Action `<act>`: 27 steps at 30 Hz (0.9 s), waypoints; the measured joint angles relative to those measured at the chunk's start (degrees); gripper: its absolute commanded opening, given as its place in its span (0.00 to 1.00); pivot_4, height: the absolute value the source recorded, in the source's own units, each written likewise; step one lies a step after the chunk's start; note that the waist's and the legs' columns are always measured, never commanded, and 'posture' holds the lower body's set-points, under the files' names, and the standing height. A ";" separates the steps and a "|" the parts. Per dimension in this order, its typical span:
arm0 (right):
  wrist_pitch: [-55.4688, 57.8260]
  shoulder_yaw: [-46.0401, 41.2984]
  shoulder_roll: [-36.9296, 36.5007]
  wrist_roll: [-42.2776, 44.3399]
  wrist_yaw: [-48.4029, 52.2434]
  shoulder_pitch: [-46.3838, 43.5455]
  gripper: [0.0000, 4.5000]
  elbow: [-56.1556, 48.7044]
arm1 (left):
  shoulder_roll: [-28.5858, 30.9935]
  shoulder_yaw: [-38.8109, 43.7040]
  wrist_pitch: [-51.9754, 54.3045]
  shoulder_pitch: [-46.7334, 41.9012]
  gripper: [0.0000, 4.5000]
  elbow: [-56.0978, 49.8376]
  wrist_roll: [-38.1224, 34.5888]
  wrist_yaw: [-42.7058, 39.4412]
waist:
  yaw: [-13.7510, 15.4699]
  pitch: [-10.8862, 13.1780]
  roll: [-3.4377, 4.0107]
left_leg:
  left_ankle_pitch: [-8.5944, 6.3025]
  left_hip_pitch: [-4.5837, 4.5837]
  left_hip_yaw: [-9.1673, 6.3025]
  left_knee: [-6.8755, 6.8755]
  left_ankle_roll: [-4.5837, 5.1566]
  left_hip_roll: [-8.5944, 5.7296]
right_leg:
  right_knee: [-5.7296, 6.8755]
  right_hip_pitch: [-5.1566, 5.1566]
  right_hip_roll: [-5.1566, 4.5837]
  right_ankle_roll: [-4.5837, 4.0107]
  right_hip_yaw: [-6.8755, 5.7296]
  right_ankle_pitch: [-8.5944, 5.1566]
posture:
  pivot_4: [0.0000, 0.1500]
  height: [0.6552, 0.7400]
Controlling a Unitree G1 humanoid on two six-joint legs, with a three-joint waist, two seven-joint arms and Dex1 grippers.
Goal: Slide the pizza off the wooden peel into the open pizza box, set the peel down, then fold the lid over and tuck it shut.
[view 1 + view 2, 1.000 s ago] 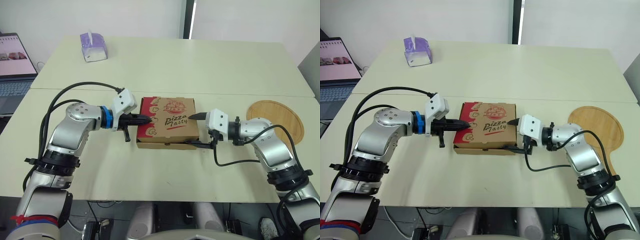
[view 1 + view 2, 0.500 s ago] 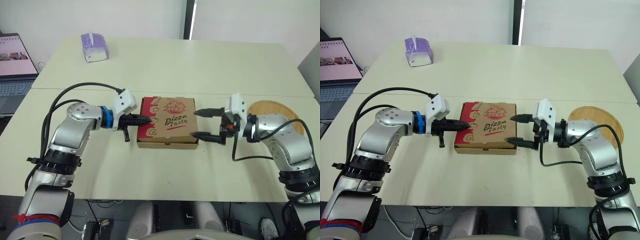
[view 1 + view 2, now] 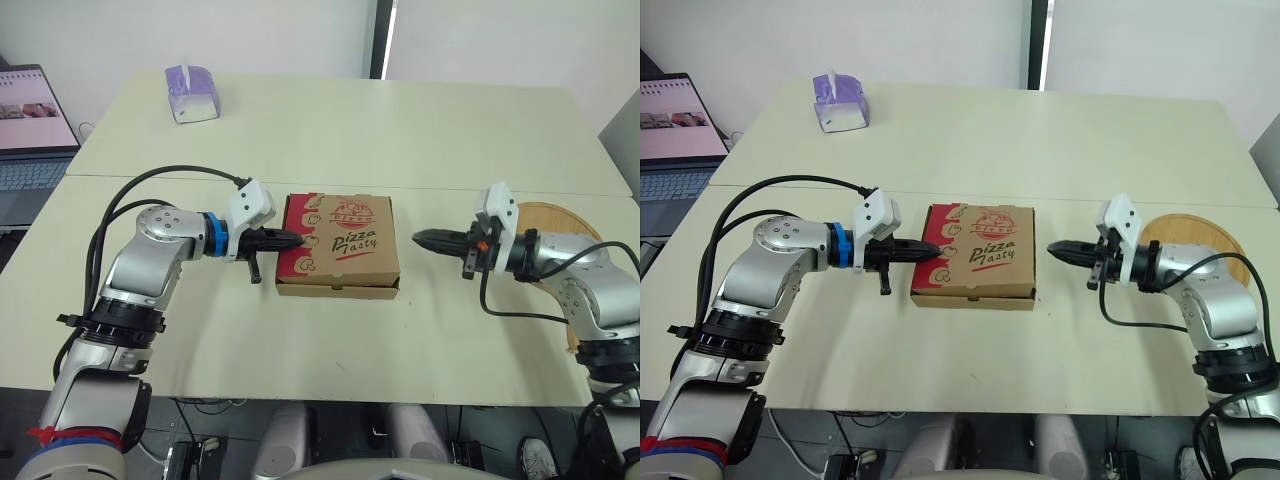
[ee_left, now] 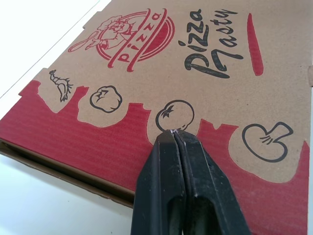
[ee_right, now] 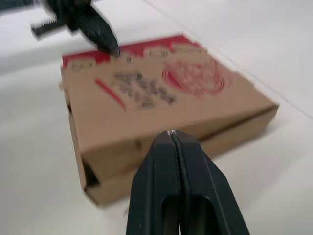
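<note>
Cream desk [image 3: 400, 130], two tops butted along a seam that crosses behind the work area.

Left tool [image 3: 297, 239]: both black fingers pressed together into one point. The tip is over the red band of the lid [image 3: 345, 232], at its 9 o'clock edge. In the left wrist view it lies just below the printed tomato. It looks to be in contact, though I cannot confirm that.

Right tool [image 3: 420, 238]: fingers likewise pressed together, nothing between them. It is at 3 o'clock from the box, pointing at it, apart from the cardboard with bare desk between.

Pizza box [image 3: 338, 289]: mid-desk, with both tools flanking it. The lid is folded down flat, "Pizza Tasty" print facing up. The right wrist view shows a slight gap at one front corner.

Wooden peel [image 3: 1210, 235]: round board lying flat on the desk further out at 3 o'clock, behind the right forearm, well apart from the box.

Purple tissue box [image 3: 189, 93]: far part of the desk, at 11 o'clock from the pizza box.

Laptop [image 3: 30, 130]: open, screen lit, off the desk's edge at 10 o'clock.
</note>
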 measured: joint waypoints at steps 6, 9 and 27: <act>-5.08 5.48 1.69 -4.50 1.30 2.39 0.01 0.16 | -0.01 0.00 -0.01 -0.01 0.00 0.04 0.20 -0.02 | -0.11 0.00 0.00 | 0.00 0.02 0.02 0.04 0.00 0.01 | 0.03 0.01 0.02 0.00 0.03 0.00 | 1.00 1.00; -5.47 6.29 3.82 -4.50 1.00 2.34 0.01 0.13 | -0.04 0.00 0.00 -0.01 0.00 0.03 0.20 -0.08 | -0.03 0.00 0.00 | 0.01 0.01 0.00 0.06 -0.02 0.01 | 0.02 0.01 0.02 0.01 0.02 0.01 | 1.00 1.00; -6.10 3.10 2.67 -4.33 1.40 -4.56 0.01 4.86 | -0.43 -0.08 0.07 0.00 0.00 0.03 0.75 -0.15 | -0.18 0.00 0.00 | 0.05 0.02 0.00 0.06 -0.10 0.03 | 0.03 0.00 0.03 0.01 0.01 0.02 | 1.00 1.00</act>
